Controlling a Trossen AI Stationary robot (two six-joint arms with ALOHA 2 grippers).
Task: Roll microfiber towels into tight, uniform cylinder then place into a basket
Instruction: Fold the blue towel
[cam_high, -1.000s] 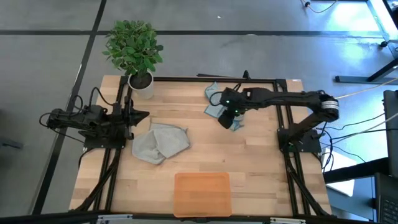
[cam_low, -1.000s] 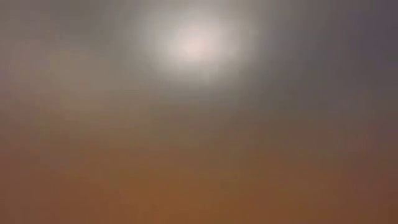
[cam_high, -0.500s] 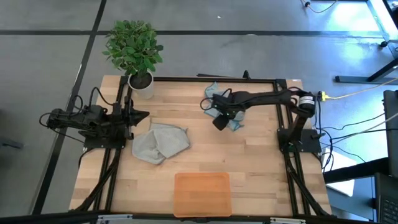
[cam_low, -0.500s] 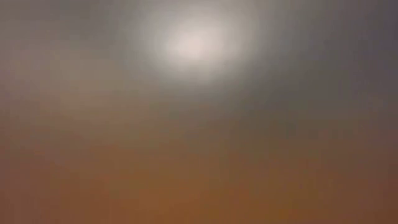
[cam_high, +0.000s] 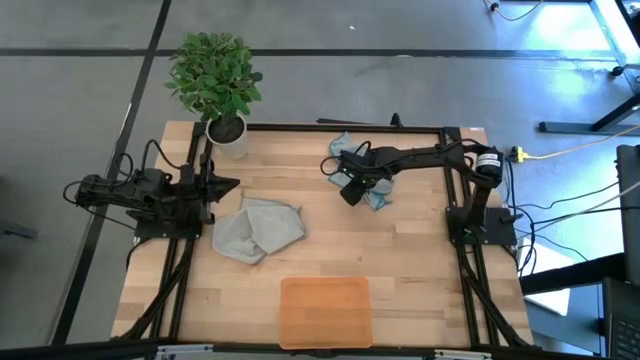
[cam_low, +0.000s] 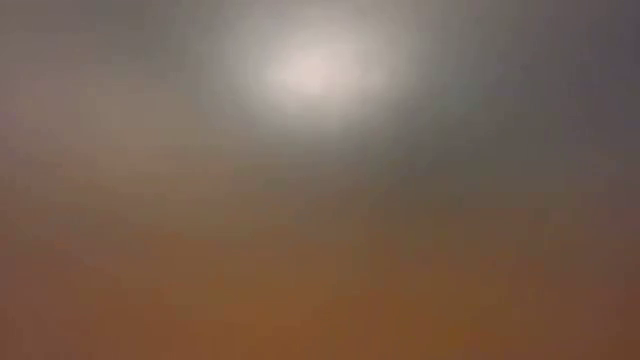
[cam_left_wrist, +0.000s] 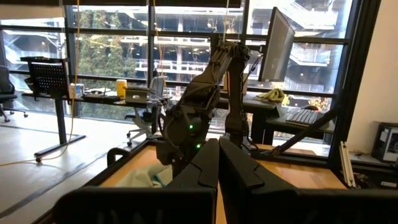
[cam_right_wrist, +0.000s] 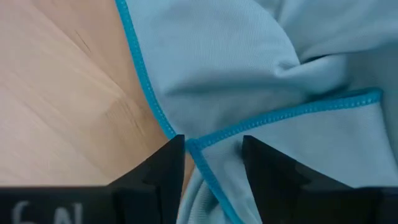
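The pale blue towel lies crumpled on the table's far middle, and its stitched hem crosses the right wrist view. My right gripper points steeply down onto it, open. Its two fingers stand on either side of a hemmed edge. The grey towel lies loosely folded on the table left of centre. The orange basket sits at the near edge. At the table's left my left gripper is held level above the table, shut on nothing. The low view is blurred and shows nothing. My right gripper comes at the blue towel from above, fingers astride a hemmed edge near the towel's left side. Several layers bunch there. Whether the fingertips touch the cloth, I cannot tell.
A potted plant in a white pot stands at the far left corner. A black frame runs round the table's edges. Bare wood lies between the two towels and the basket.
My right gripper has come down onto the blue towel, moving a little toward the table's left edge and tipping more steeply downward. Both towels lie as they did.
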